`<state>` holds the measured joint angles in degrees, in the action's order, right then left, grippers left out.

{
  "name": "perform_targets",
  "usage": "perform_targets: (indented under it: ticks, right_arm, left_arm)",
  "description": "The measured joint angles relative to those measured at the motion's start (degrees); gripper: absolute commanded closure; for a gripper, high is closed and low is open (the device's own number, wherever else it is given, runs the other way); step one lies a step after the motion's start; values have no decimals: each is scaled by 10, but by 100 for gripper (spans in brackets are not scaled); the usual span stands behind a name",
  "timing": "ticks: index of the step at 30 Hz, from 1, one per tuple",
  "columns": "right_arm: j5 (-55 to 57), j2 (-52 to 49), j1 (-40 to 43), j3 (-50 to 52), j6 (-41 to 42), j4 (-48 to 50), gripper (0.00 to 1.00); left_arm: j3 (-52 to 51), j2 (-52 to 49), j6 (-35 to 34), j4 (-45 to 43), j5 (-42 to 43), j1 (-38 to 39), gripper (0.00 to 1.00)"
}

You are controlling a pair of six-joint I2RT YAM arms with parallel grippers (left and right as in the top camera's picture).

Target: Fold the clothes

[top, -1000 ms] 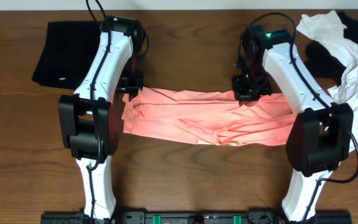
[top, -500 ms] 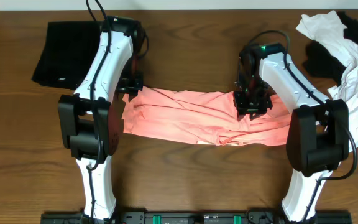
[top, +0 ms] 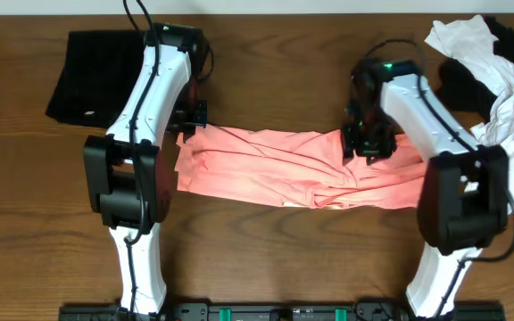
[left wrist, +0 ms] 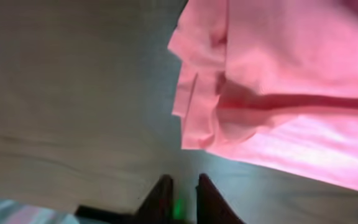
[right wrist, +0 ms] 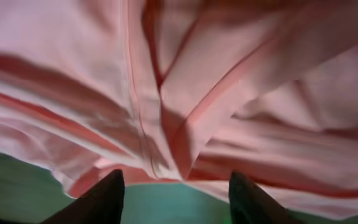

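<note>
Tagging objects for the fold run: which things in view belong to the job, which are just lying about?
For the job: pink T-shirt, left gripper, right gripper.
Lying about for now: folded black cloth, white garment, black garment beside it.

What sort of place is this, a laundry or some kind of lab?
Likely a robotics lab bench: a left arm and right arm fixed at a wooden table, a salmon-pink T-shirt between them, a white garment and folded black garment aside.

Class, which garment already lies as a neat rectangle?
The black garment at the far left: flat and squared. The pink T-shirt lies rumpled in the middle; the white garment is bunched at right.
</note>
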<state>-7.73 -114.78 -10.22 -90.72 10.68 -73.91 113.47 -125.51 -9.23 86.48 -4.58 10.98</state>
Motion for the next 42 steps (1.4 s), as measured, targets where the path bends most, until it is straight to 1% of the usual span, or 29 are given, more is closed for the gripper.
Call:
perform_targets:
  ticks: [1,3,6,8,11,12,13,14,15,16,17,18,20,23,28,32,35,39,42]
  right_arm:
    - [-3,14,8,0,0,8,43]
    - [-6,52,26,0,2,21,34]
    - [-9,131,59,-2,2,31,23]
    - [-10,180,81,-5,-2,28,20]
    - [-12,239,115,-11,-7,12,15]
    - [-13,257,130,-13,-6,0,13]
    - [-14,267,143,-14,-7,-12,11]
    - [-13,273,153,-14,-7,-22,9]
    - [-14,276,167,-14,-7,-32,6]
    - [-14,276,181,-14,-6,-42,2]
    - [-14,275,195,-12,-6,-45,1]
    - [-15,274,208,-9,-7,-45,1]
    - [-17,274,234,4,-9,-41,1]
    - [-30,273,271,41,-11,-8,1]
    - [-54,270,315,124,-24,60,1]
    - [-64,268,327,187,-38,115,1]
    - [-76,265,330,216,-49,140,1]
    - [-99,264,330,226,-72,148,1]
    - [-108,264,330,226,-84,149,1]
  left_arm:
    - [0,0,0,-4,1,0,86]
    - [0,0,0,-10,2,0,86]
    - [-3,9,-6,-20,2,0,85]
    - [-5,24,-15,-27,3,0,85]
    - [-6,75,-31,-37,3,0,83]
    - [-6,97,-37,-40,4,0,78]
    - [-6,128,-43,-42,3,0,75]
    - [-6,151,-47,-42,4,0,69]
    - [-6,175,-51,-42,5,0,57]
    - [-6,202,-56,-42,10,0,30]
    - [-5,225,-61,-40,14,0,10]
    - [-4,244,-62,-40,21,0,7]
    - [-3,276,-65,-41,40,0,5]
    - [-3,302,-71,-44,66,0,5]
    - [-3,294,-73,-45,85,0,5]
    - [-4,275,-73,-49,90,0,6]
    - [-12,267,-73,-65,92,0,6]
    - [-48,267,-75,-88,92,0,6]
    - [-92,267,-90,-107,94,-1,6]
